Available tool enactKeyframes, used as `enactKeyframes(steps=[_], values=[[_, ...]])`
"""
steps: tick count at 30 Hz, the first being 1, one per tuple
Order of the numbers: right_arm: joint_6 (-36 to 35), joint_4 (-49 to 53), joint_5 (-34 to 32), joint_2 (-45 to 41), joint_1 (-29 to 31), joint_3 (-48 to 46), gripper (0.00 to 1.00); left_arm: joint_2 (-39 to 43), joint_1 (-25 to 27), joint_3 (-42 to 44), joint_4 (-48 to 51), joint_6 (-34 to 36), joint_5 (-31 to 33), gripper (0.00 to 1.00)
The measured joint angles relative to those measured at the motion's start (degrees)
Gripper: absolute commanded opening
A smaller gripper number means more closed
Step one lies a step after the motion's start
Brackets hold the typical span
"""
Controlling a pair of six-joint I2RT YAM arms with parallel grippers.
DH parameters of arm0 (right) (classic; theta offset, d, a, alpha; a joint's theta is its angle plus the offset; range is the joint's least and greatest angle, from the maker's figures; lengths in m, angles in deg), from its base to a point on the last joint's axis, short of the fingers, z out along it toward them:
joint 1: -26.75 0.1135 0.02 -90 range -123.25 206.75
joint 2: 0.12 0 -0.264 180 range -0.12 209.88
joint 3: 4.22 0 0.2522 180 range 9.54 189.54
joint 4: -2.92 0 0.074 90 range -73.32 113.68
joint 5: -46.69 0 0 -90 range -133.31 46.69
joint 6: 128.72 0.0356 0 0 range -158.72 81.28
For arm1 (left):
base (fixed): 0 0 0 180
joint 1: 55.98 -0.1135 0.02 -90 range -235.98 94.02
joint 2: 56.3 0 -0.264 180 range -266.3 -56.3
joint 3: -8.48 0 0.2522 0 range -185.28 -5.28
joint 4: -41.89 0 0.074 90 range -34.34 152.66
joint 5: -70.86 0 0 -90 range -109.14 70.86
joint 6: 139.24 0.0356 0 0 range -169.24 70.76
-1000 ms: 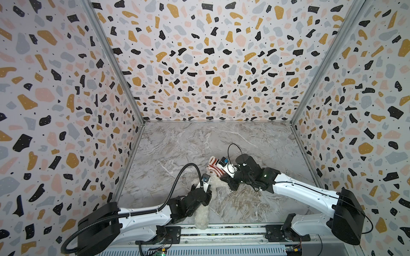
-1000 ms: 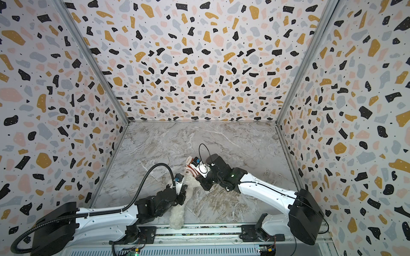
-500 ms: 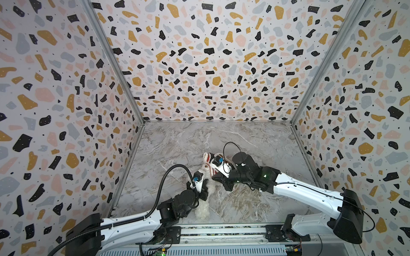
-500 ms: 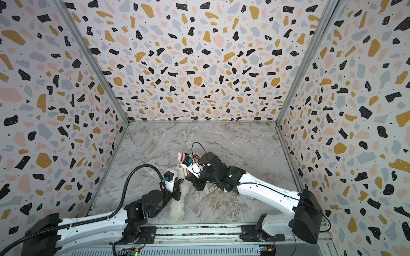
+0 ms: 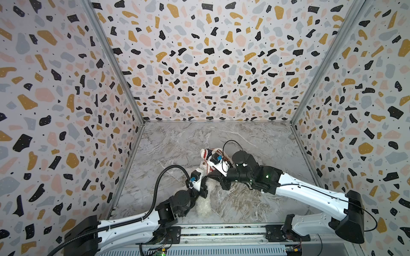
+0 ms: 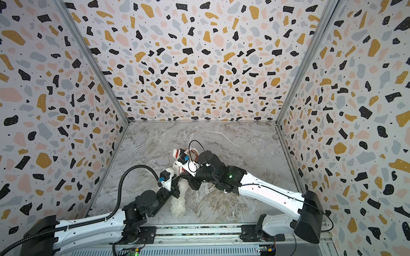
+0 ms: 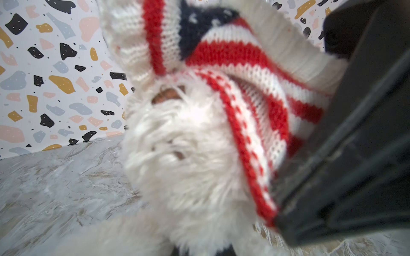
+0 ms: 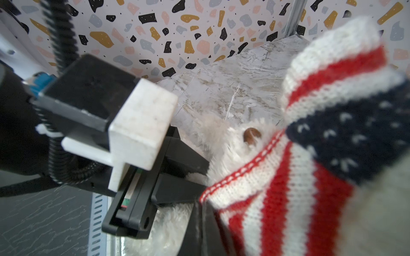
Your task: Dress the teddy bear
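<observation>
Teddy bear (image 5: 204,207) is held up off the tabletop (image 5: 244,137) between both arms, head up; striped sweater (image 8: 288,188) bunched over its head (one eye shows below the hem); left fingers (image 8: 188,165) pinch white fur; right fingers (image 8: 199,232) clamp the sweater's hem.

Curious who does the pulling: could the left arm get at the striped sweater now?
Probably, but not freely. The sweater sits close ahead of the left gripper, partly over the teddy bear, yet that gripper is shut on the bear's fur and must release first.
</observation>
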Motion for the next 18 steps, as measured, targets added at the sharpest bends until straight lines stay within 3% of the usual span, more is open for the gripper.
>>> enactKeyframes(steps=[18], values=[[-0.31,1.97,-4.02,1.05,3.26,2.14,0.26,3.08,0.5,0.0,0.63,1.51,-2.19,0.0]])
